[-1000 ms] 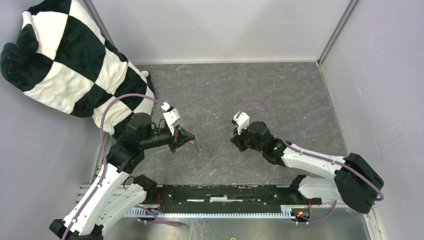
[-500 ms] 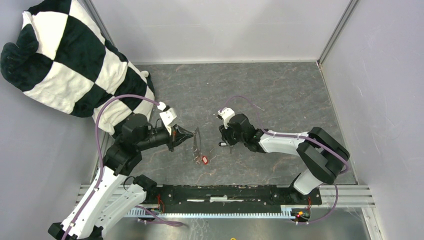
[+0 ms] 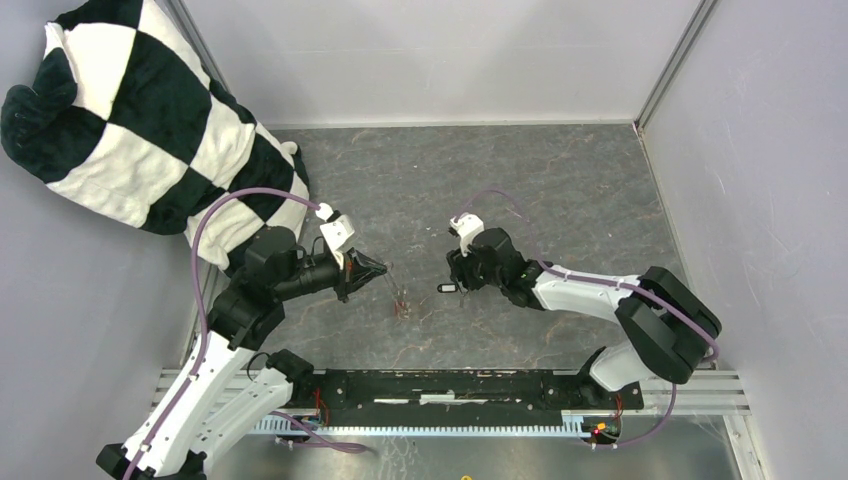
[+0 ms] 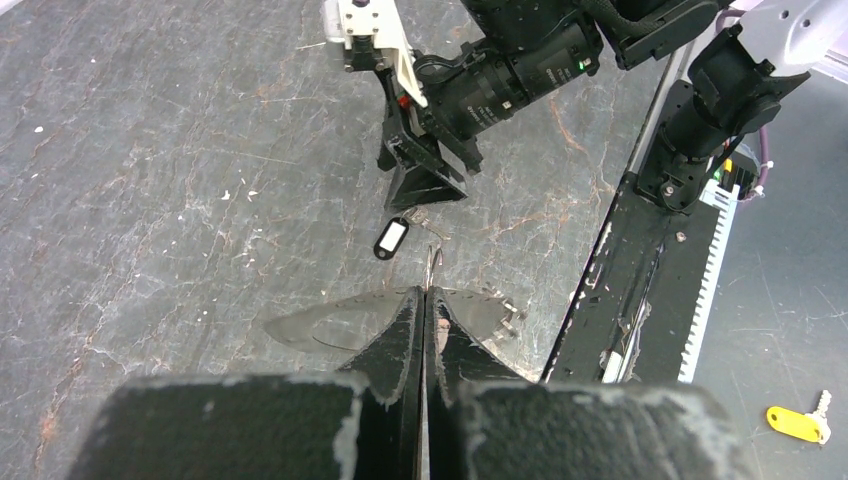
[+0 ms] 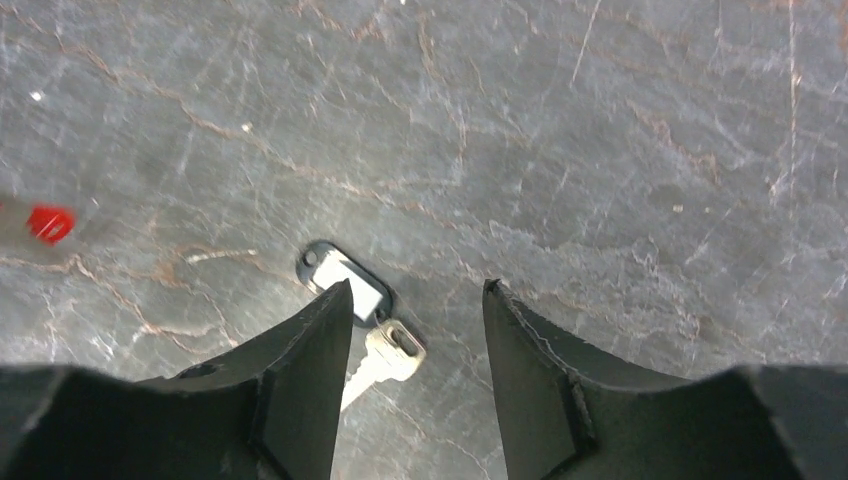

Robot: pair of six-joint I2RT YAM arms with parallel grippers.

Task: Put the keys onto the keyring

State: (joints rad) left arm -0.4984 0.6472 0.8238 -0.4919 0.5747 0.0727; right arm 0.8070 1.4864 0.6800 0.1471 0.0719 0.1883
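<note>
My left gripper (image 3: 381, 271) (image 4: 425, 298) is shut on the keyring (image 3: 397, 287), a thin metal loop whose wire (image 4: 431, 262) sticks out past the closed tips. A red tag (image 3: 402, 309) (image 5: 50, 222) hangs at the loop's low end. The black-tagged key lies flat on the table: its white-labelled tag (image 5: 345, 281) (image 4: 391, 238) (image 3: 446, 289) and its small metal key (image 5: 388, 358). My right gripper (image 5: 418, 292) (image 3: 457, 283) hovers open just above it. The left finger covers part of the tag and the key's blade.
A black-and-white checkered cushion (image 3: 130, 110) fills the far left corner. Grey walls (image 3: 760, 180) close in the table. A black rail (image 3: 450, 385) runs along the near edge. A yellow-tagged key (image 4: 798, 422) lies beyond the rail.
My right gripper reached in toward the ring, then opened and let the black-tagged key drop to the table. The ring and red tag swung under the left gripper.
</note>
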